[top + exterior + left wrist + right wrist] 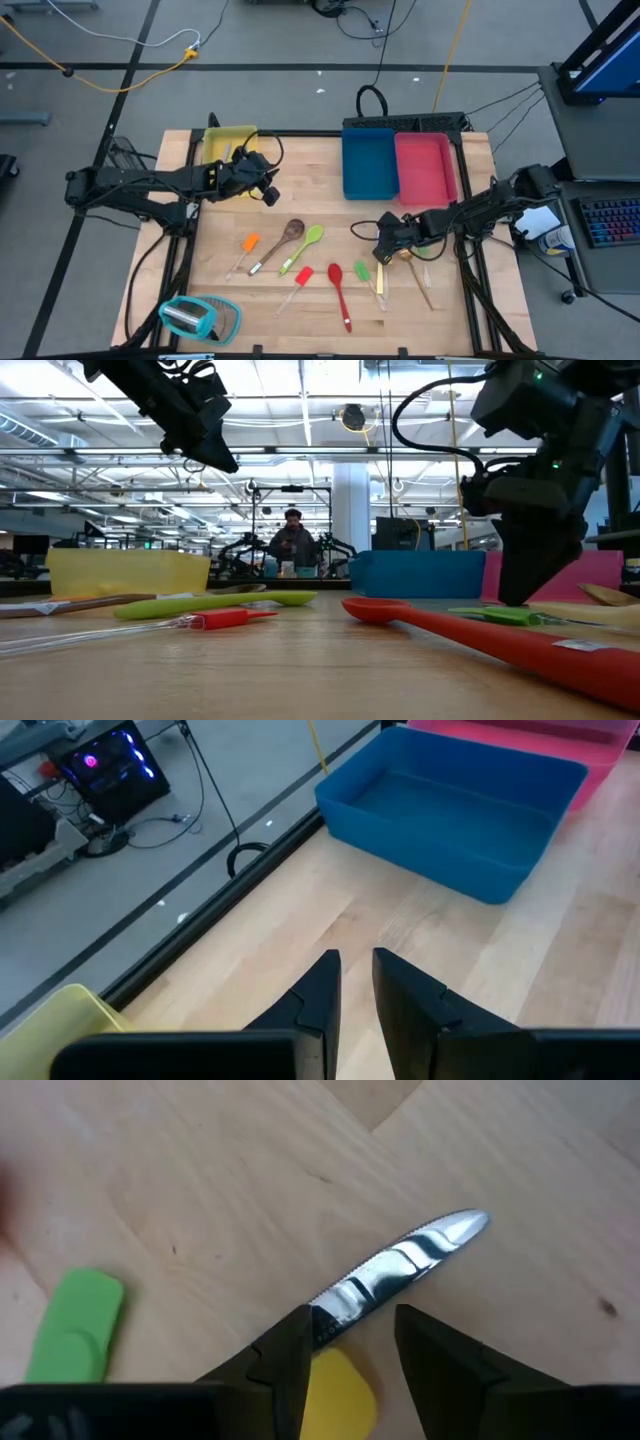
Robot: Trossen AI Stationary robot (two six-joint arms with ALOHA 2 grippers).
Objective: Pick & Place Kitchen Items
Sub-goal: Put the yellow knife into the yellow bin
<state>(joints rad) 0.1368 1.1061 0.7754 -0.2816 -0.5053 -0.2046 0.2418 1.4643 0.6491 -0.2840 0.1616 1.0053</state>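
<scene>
Count from the high view: three trays – yellow tray (pixel 228 141), blue tray (pixel 368 163), pink tray (pixel 427 167) – plus one teal-and-clear object (pixel 198 317) at the table's near-left corner. Utensils loose on the wooden table (pixel 300 200): orange spatula (pixel 246 248), brown wooden spoon (pixel 281 241), green spoon (pixel 303 246), red-headed spatula (pixel 297 283), red spoon (pixel 339 292), green-headed spatula (pixel 361 271), and a small bundle of wooden and pale pieces beside the right gripper, too tangled to count.

Right gripper (pixel 386 238) was low over the table, just beside that bundle. Its wrist view showed what the overhead could not: a silver knife (pixel 398 1270) lying flat, blade tip out ahead of the fingers, handle end running into the gap between them, over a yellow spatula head (pixel 338 1395). Fingers stood apart on either side of the knife – not clamped, nothing lifted. Green-headed spatula lay off to one side of the fingers.

Left gripper (pixel 268 192) hung raised beside the yellow tray, fingers nearly together with a narrow gap, holding nothing. Its wrist view showed bare table ahead, with the blue tray farther out.

Low view alone showed a person (pixel 292 544) seated far behind the table, and the left gripper well above the surface.
</scene>
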